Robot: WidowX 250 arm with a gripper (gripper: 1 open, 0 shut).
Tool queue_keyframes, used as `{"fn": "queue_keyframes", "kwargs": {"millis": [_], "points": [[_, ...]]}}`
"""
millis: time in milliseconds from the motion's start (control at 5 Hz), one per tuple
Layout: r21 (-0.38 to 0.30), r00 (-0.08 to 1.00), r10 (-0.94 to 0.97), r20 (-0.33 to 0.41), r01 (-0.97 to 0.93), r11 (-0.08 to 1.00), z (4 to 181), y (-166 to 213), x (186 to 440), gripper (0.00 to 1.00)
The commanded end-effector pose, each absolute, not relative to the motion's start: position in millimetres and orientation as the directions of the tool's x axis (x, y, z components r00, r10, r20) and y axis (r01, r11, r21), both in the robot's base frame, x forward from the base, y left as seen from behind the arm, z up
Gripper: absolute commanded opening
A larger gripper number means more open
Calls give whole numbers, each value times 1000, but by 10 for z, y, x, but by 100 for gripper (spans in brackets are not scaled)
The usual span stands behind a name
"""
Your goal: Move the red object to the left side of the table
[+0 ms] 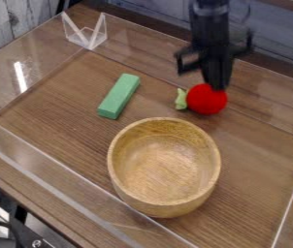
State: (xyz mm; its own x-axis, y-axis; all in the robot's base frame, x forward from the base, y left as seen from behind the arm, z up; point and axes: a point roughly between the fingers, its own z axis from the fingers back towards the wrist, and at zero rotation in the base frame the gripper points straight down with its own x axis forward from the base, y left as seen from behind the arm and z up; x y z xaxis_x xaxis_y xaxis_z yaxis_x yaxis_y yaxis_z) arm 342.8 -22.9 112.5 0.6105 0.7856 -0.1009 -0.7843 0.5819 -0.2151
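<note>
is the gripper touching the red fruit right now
Cannot tell. In the camera view the blurred gripper ends right at the top of the red object, with no clear gap and no clear contact.

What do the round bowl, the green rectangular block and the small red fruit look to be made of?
The round bowl looks like pale unvarnished wood: matte, with visible grain. The green rectangular block has flat, even colour, likely painted wood or plastic. The small red fruit is glossy red with a green leaf, probably plastic.
</note>
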Motion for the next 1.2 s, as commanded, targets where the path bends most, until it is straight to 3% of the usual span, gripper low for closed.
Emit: {"fn": "queue_keyframes", "kwargs": {"millis": [0, 200, 400, 1000], "points": [[-303, 677, 734, -49, -711, 635, 1636, -70, 3483, 0], [-279, 672, 739, -48, -720, 636, 1519, -181, 3475, 100], [-251, 674, 737, -47, -722, 645, 1409, -308, 3458, 100], [-162, 803, 596, -35, -593, 789, 796, -477, 3635, 100]]}}
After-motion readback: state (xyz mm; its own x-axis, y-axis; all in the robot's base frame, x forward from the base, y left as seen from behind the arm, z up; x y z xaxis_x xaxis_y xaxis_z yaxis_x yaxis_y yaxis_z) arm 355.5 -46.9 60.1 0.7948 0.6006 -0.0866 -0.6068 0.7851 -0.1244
